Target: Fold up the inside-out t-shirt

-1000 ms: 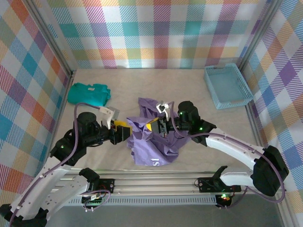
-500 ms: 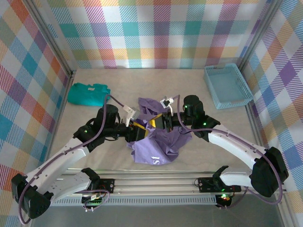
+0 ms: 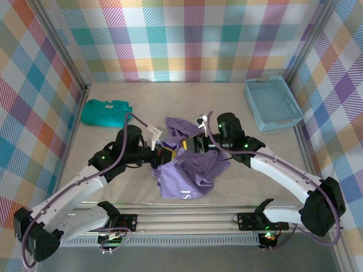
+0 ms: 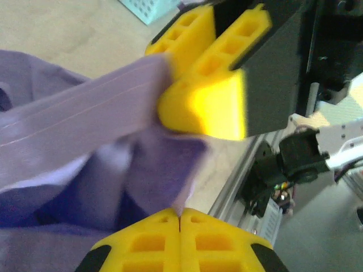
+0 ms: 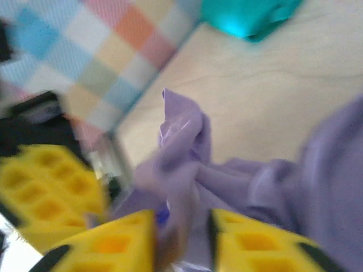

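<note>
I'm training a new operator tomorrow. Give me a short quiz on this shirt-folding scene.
1. True or false: the teal-green garment lies inside the light-blue basket.
2. The left claw is: A) open, holding nothing; B) shut on the lavender t-shirt; C) gripping the basket.
3. Which far corner holds the basket?
Key: 1 false, the teal-green garment lies on the table, far left; 2 B; 3 far right.

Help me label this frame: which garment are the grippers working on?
The lavender t-shirt, crumpled mid-table: the left gripper pinches it and the right gripper has fabric between its fingers. The teal garment lies untouched at the far left.
</note>
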Controlling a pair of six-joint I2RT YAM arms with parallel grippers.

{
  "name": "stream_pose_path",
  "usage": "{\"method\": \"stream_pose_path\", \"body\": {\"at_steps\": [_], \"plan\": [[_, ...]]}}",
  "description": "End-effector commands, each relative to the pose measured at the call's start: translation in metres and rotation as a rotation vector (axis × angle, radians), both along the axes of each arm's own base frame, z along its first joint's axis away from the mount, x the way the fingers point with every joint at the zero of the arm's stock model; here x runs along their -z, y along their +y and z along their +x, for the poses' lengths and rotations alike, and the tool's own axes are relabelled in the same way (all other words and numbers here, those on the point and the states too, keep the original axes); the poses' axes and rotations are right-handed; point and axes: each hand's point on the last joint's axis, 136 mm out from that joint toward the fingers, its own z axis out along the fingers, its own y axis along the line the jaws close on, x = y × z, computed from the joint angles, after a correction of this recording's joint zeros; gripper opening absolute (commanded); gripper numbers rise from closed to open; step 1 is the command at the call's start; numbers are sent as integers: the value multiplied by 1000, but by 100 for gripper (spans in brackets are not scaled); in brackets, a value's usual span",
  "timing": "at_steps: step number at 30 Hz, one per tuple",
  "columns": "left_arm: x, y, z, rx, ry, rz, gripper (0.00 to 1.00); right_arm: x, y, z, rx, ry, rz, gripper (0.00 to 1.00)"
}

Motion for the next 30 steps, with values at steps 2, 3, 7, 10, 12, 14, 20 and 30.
{"method": "stream_pose_path", "body": {"at_steps": [2,3,7,10,12,14,20,30], "plan": [[-43,6,22,-195,-9,-139,0,-5,-30,-4,101,-133,-46,44],[-45,8,26,-230,14,-158,0,-10,-25,-15,49,-167,7,47],[-50,4,27,-262,28,-197,0,-6,-1,-41,-108,-225,69,56],[-55,-1,23,-249,31,-213,0,-3,18,-46,-167,-259,101,62],[-59,-4,20,-236,29,-231,0,-3,29,-44,-177,-264,128,63],[-64,-7,16,-218,24,-249,0,-1,37,-39,-173,-264,137,62],[-75,-16,-14,-40,-17,-274,6,6,24,-25,-102,-377,43,7],[-79,6,-30,-29,-136,-228,23,14,-2,-40,-266,-823,-142,0]]}}
